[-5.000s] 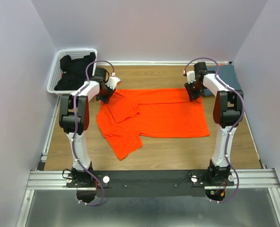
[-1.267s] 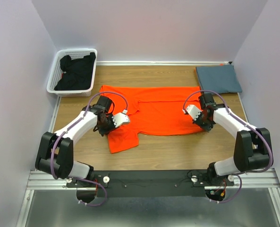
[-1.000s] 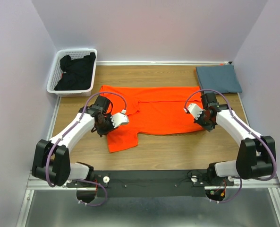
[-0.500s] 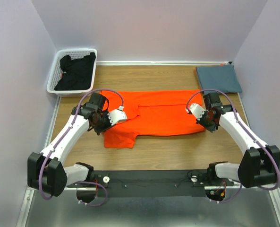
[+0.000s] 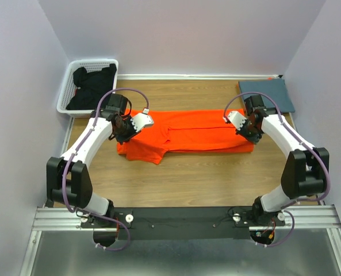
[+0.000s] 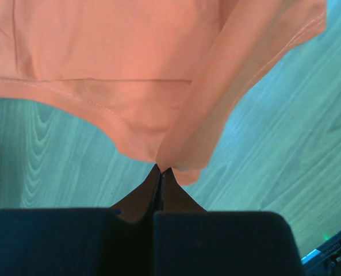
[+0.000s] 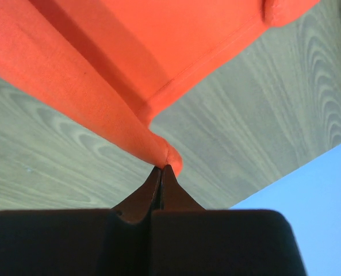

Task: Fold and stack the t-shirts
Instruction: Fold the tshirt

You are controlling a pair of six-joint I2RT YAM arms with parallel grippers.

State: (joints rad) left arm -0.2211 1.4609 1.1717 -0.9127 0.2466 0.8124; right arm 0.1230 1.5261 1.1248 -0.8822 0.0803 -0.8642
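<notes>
- Pinching the orange t-shirt (image 5: 193, 131) at opposite ends, the left gripper (image 5: 123, 133) and the right gripper (image 5: 252, 133) hold the garment stretched across the middle of the wooden table (image 5: 187, 178), apparently so that one long fold lands straight.
- Both pairs of jaws are clamped tight on cloth. The left wrist view shows a bunched hem corner nipped at the fingertips, and the right wrist view shows a rolled edge caught the same way.
- The shirt lies as a narrow band running left to right, doubled over lengthwise. One loose flap, seemingly a sleeve, spills toward the near side at its left end.
- The slate blue-grey t-shirt (image 5: 276, 89) rests as a folded rectangle in the far right corner, just beyond the orange shirt's right end. It is likely the base of the stack.
- A white basket (image 5: 64, 102) in the far left corner holds dark clothes (image 5: 92, 86), clear of the working area.
- Judged from the layout, the fold is partway done, and the orange shirt needs further folds before joining the blue-grey one.
</notes>
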